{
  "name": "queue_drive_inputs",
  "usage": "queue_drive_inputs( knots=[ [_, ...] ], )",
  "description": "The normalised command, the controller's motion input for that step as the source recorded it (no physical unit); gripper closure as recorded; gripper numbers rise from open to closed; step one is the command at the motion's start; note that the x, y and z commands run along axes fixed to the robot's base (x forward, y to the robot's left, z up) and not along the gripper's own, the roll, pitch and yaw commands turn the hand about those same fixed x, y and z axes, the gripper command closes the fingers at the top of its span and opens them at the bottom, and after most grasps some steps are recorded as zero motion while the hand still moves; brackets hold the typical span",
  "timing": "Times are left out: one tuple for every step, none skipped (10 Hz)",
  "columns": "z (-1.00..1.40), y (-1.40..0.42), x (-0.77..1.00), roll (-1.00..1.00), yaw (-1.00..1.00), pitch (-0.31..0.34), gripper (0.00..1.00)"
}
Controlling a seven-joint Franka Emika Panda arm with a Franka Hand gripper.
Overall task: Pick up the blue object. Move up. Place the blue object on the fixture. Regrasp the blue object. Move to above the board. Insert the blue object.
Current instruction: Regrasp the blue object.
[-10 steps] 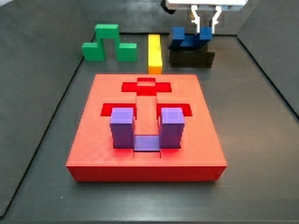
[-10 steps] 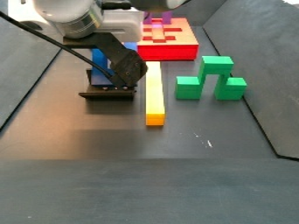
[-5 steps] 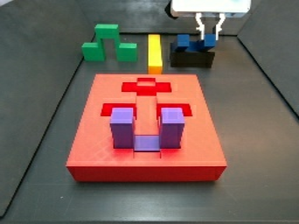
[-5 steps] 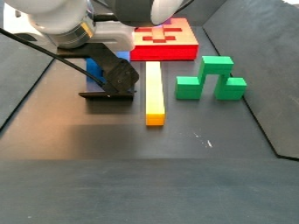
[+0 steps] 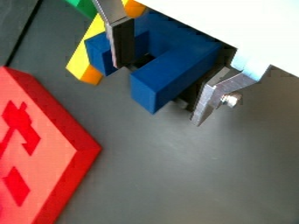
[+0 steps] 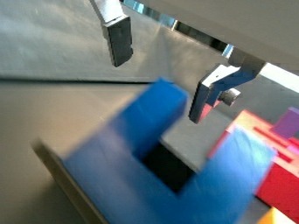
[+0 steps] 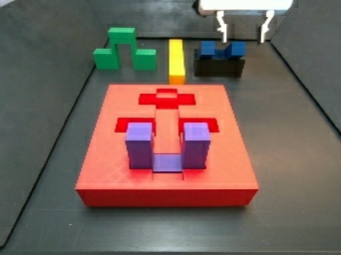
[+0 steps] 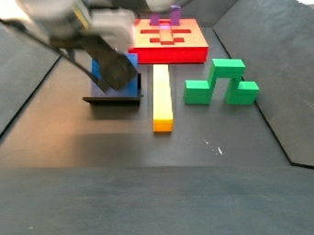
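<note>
Wrist view: tool (image 5: 167, 74) spread wide, grasping nothing, silver fingers (image 5: 117, 39) standing either side of one prong of the blue block (image 5: 173, 74) with clear gaps. Block resting on the fixture (image 5: 187, 103), only a dark sliver of which shows beneath it. Board (image 5: 35, 153) at lower left of frame, yellow bar (image 5: 84, 59) at upper left. Regrasp judged the step in hand: best to centre the pads across the block's flat sides before closing, and to close squarely so the piece does not twist on its seat.

Wrist view again: tool (image 6: 170, 61) released, pads high in the frame, blurred block (image 6: 163, 166) filling the lower half, prongs away from the camera. Too blurred to judge how squarely it sits.

Side view: tool (image 7: 242, 25) at upper right of frame, above the block (image 7: 220, 49), fingers apart and seemingly clear of it. Block upright on the fixture (image 7: 220, 68), just beside the yellow bar (image 7: 176, 60); green block (image 7: 122, 50) at upper left; purple block (image 7: 167, 142) seated in the board (image 7: 167, 177).

Side view: arm motion-blurred at upper left, tool hidden in the blur. Block (image 8: 113, 72) on the fixture (image 8: 113, 99), left of the bar (image 8: 161, 99).
</note>
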Motion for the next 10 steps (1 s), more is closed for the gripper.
queue_drive_inputs(
  knots=[
    [0.27,-0.19,0.13,1.00,0.00,-0.200,0.00],
    [0.02,-0.28,0.00,1.00,0.10,-0.020,0.00],
    [-0.05,-0.33,-0.07,1.00,0.23,-0.069,0.00],
    [0.00,-0.27,-0.15,1.00,0.19,0.000,0.00],
    [0.00,-0.21,-0.13,1.00,0.17,0.000,0.00],
    [0.01,-0.19,-0.06,1.00,0.16,0.000,0.00],
    [0.01,-0.17,0.00,1.00,0.16,0.029,0.00],
    [0.03,-0.15,0.00,1.00,0.16,0.054,0.00],
    [0.04,-0.14,0.00,1.00,0.15,0.060,0.00],
    [0.04,-0.14,0.00,1.00,0.15,0.066,0.00]
  ],
)
